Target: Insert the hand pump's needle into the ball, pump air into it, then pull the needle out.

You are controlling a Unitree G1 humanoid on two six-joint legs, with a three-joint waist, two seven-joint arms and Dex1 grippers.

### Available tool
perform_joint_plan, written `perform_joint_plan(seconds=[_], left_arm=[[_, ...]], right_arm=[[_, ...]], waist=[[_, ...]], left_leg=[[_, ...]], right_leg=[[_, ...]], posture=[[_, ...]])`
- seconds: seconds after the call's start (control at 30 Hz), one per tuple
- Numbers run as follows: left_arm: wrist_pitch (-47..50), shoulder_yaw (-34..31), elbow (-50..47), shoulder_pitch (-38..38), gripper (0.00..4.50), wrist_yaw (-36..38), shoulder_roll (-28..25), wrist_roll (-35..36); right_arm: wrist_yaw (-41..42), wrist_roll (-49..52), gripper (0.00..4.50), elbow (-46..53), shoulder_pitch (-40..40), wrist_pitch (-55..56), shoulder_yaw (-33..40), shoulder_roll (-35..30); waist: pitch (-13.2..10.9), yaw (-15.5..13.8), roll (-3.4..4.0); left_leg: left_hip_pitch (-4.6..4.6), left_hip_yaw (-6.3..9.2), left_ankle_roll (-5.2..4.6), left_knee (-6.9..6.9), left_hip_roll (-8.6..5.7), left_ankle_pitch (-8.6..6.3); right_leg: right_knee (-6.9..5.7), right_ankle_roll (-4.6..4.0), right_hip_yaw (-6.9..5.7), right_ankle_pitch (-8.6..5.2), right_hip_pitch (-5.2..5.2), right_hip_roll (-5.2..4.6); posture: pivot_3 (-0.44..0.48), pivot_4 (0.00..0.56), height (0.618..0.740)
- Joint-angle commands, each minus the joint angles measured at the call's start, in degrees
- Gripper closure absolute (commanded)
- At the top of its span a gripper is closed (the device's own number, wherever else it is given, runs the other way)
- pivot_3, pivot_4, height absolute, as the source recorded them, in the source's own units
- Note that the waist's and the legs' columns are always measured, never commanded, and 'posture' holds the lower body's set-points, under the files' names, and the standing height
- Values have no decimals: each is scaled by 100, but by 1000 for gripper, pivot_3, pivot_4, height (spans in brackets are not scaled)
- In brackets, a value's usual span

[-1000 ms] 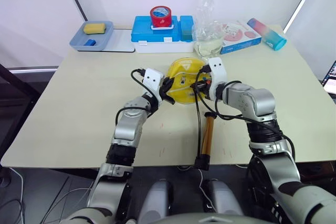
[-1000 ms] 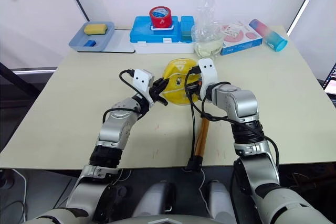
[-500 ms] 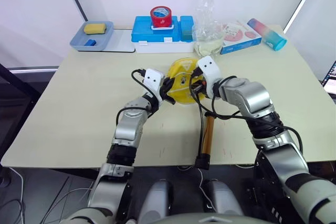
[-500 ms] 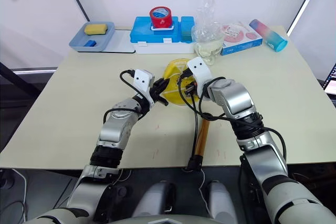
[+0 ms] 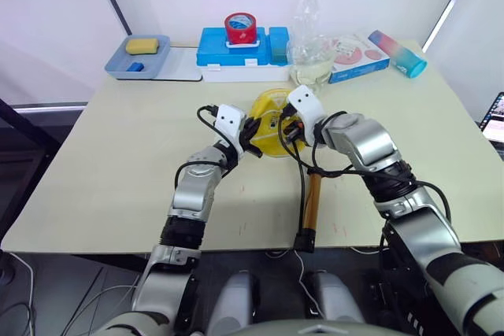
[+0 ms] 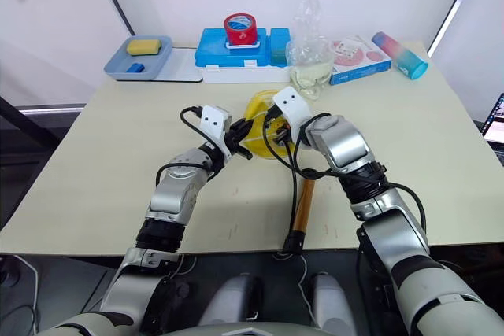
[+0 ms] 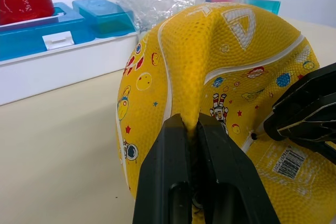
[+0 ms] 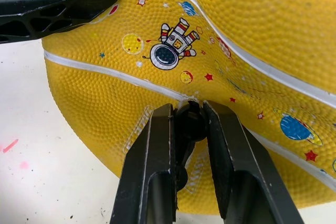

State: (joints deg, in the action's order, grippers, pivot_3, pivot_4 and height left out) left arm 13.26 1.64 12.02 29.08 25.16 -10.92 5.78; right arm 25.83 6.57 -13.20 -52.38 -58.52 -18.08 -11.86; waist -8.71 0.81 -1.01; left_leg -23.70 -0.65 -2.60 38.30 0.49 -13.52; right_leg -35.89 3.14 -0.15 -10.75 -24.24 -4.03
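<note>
1. The ball point(image 5: 276, 111), yellow and saggy, sits mid-table between both grippers.
2. The right gripper point(image 8: 188, 124) has swung in closer — it pinches the needle point(image 8: 190, 120) fitting against the ball, so pushing in looks near.
3. The left gripper point(image 7: 192, 129) squeezes a fold of ball skin.
4. One ball, one hand pump point(image 5: 312, 204) — lying near the table's front edge.
</note>
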Motion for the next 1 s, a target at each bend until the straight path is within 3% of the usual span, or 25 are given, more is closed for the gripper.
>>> perform_joint_plan(seconds=[0.03,0.4,0.6,1.0], left_arm=[[138,201,130,-151,4500,96,68,-15],[179,199,119,-162,4500,119,59,-6],[198,180,83,-197,4500,95,54,-7],[214,155,58,-220,4500,97,71,-25]], right_arm=[[12,-138,4208,-523,109,-110,-169,98],[61,-311,4208,-1413,-39,27,-127,415],[72,-471,4208,-1883,-43,236,-149,472],[-41,-763,4208,-3063,-169,789,-123,737]], waist=[[12,8,2],[68,23,4],[84,56,-1],[181,141,-6]], left_leg=[[1,-1,0,0,1,0],[10,-2,1,-6,8,-1],[87,-11,2,-51,12,-3],[106,-7,2,-86,14,-3]], right_leg=[[0,-3,0,-2,0,0],[1,0,0,-13,6,0],[17,0,3,-28,59,-6],[18,-14,4,-37,58,-8]], posture=[[0,150,739],[0,150,739],[0,150,739],[0,150,739]])
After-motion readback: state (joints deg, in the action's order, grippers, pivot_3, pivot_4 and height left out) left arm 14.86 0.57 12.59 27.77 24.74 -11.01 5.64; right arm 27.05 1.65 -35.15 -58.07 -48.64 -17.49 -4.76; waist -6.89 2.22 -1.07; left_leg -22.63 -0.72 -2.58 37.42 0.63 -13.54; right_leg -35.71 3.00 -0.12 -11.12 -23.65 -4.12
